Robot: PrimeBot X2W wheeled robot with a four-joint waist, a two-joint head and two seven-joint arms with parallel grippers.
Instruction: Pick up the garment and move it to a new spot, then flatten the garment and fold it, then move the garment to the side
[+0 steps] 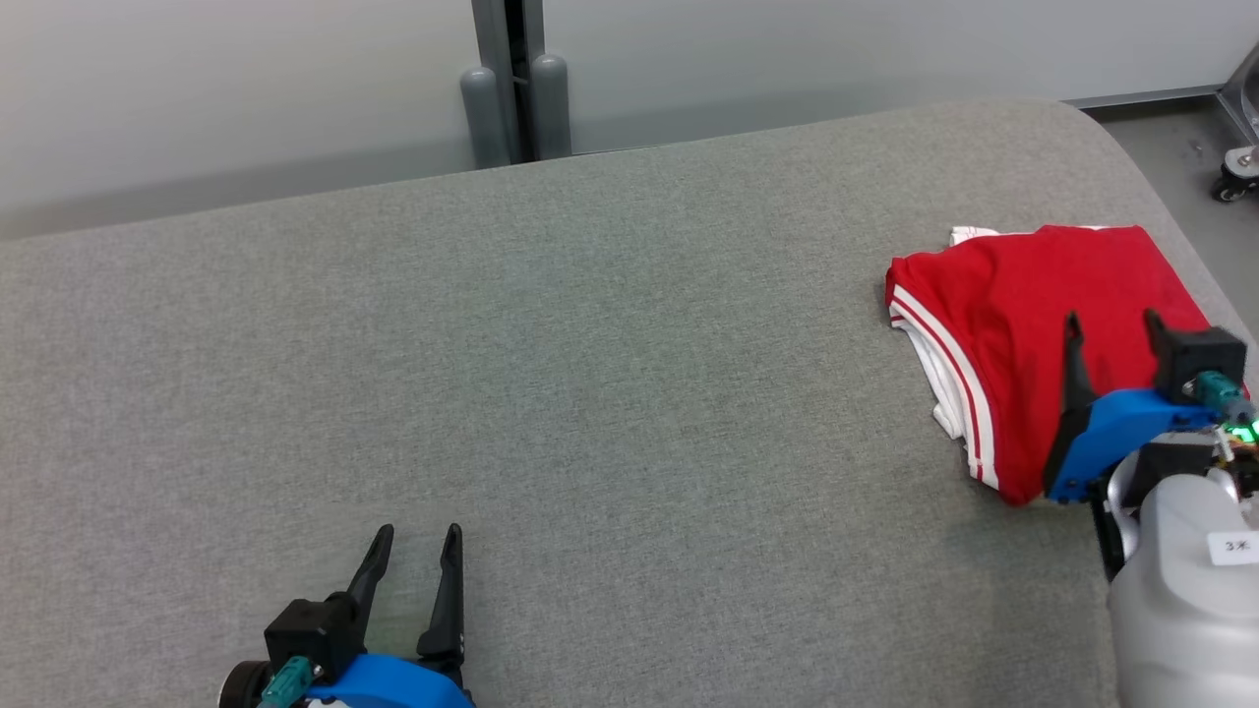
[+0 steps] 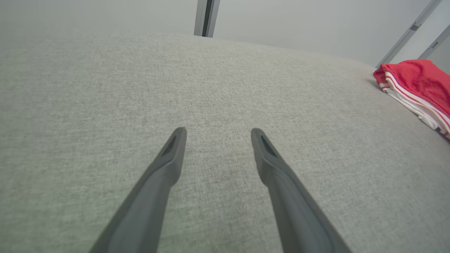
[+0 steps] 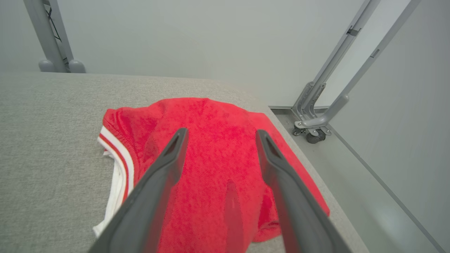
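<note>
Step in hand: I judge the fold finished and the garment [image 1: 993, 305] set aside at the right. What remains is to draw my right arm away. I would lift it straight up first, so that neither finger drags the top layer or opens the fold.
Left gripper [image 1: 420, 536]: near left, low over bare cloth, its two long dark tapered fingers spread apart with nothing between them.
Work surface [image 1: 590, 344]: a wide grey pad of tight, slightly coarse weave, matte, with a rounded far right corner.
Garment, place: far right of the pad, close to its right edge and well apart from the left gripper.
Garment, material: soft red knit with a fuzzy nap, folded into a compact, roughly rectangular stack. White layers and red-and-white striped trim show along its left side.
Right gripper [image 1: 1111, 320]: over the near right part of the garment, fingers spread wide and pinching nothing. The tips are clear of the cloth.
Far right: a metal frame on a small caster [image 1: 1234, 182] stands on the floor beyond the pad.
</note>
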